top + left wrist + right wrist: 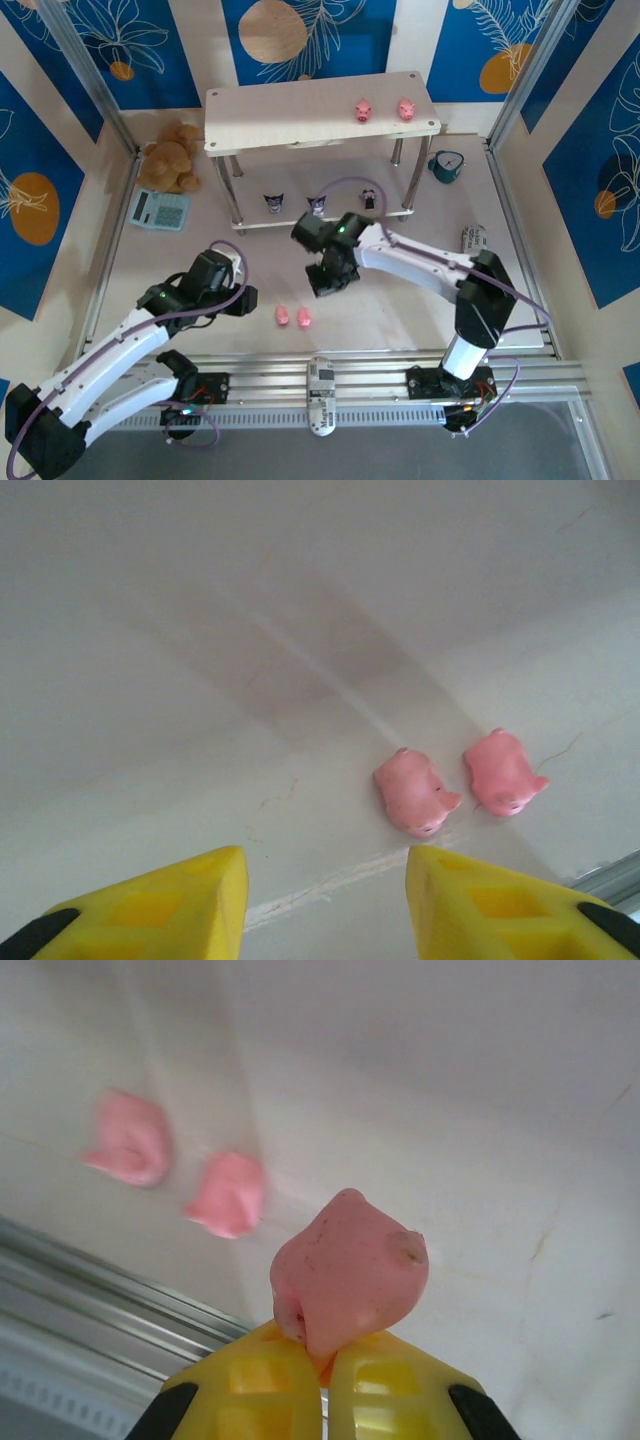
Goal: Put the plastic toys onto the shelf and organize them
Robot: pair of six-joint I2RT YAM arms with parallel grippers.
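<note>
The right hand (322,1370) is clenched on a pig (350,1275), pinching only its lower end between the yellow tips, so most of the toy stands clear of the grip. That is the main risk: a shallow hold on a smooth, rounded body may let it twist or squirt out on the way to the shelf (320,100) and drop in front of the shelf.

In the top view this hand hovers just in front of the shelf, near the lower board where three dark figurines (317,205) stand. A lift swung too close could clip that board's front edge or knock them over. Two pigs (363,111) sit on the top board towards its right end, and a careless set-down beside them could nudge them off.

The left hand (325,905) is released and empty, with two more pigs (415,792) lying on the worktop (200,680) in front of the shelf, just beyond its tips. With both arms close together there, they could collide.
</note>
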